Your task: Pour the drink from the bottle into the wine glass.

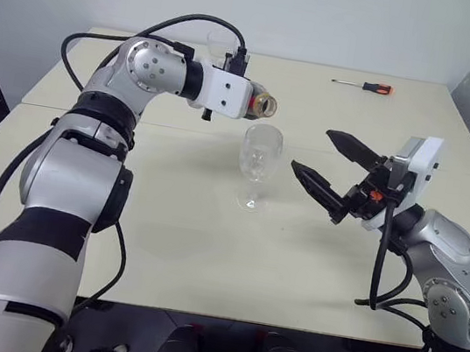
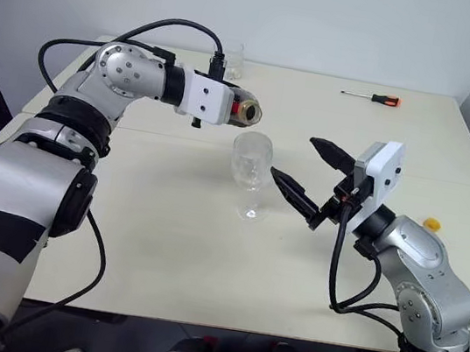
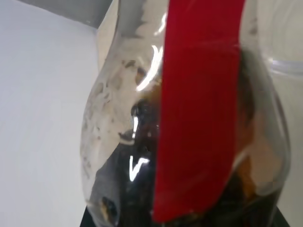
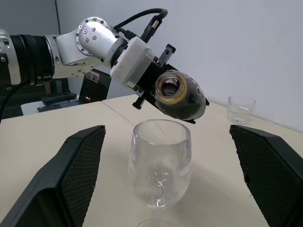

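Squat clear bottle (image 4: 182,94) held nearly level over empty wine glass (image 4: 160,163) — pinched in left gripper (image 1: 251,100); right gripper (image 1: 332,167) fingers spread wide.

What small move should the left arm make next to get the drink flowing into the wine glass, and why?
Probably tip the bottle a little further. The left gripper holds it nearly level, open mouth above the wine glass, which looks empty; the dark drink sits inside and no stream shows. The right gripper waits open beside the glass.
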Robot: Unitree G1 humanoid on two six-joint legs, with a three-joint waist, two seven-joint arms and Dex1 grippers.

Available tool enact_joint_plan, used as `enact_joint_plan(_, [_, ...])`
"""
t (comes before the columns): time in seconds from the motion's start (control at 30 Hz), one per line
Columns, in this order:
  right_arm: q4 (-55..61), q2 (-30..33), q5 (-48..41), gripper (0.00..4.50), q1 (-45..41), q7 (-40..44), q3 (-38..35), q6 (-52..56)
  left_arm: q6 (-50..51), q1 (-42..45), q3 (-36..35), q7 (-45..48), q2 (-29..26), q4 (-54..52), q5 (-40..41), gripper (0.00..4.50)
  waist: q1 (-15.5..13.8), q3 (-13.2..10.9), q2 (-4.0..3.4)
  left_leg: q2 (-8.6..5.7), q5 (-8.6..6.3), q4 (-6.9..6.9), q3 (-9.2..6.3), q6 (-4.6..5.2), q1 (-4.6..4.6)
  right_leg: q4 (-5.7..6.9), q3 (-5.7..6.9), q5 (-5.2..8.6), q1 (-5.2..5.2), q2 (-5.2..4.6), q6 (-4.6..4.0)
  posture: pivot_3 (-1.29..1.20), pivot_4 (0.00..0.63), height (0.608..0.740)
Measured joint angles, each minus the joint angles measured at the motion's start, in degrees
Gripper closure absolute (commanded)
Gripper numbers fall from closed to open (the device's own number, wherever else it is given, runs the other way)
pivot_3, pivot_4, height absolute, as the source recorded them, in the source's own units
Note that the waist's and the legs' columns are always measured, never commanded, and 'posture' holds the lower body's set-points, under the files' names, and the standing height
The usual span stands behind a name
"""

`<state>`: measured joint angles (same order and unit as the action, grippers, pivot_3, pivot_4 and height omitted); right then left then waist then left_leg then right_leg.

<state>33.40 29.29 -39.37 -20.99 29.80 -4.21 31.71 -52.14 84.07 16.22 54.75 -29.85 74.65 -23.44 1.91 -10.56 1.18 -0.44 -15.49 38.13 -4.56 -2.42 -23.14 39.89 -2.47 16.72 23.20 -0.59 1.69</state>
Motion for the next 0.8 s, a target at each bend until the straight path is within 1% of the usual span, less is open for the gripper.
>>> enact_joint_plan(0.8, [0.0, -0.3, -0.1, 0.00, -2.0, -1.1, 0.9, 1.4, -7.2, 3.0, 8.3, -13.1, -2.4, 0.3, -11.0, 3.19, 0.0, 0.0, 0.00, 0.00, 0.01, 0.01, 0.05, 0.01, 0.00, 0.02, 0.00, 0.00, 0.01, -0.01, 0.00, 0.00, 0.150, 0.740])
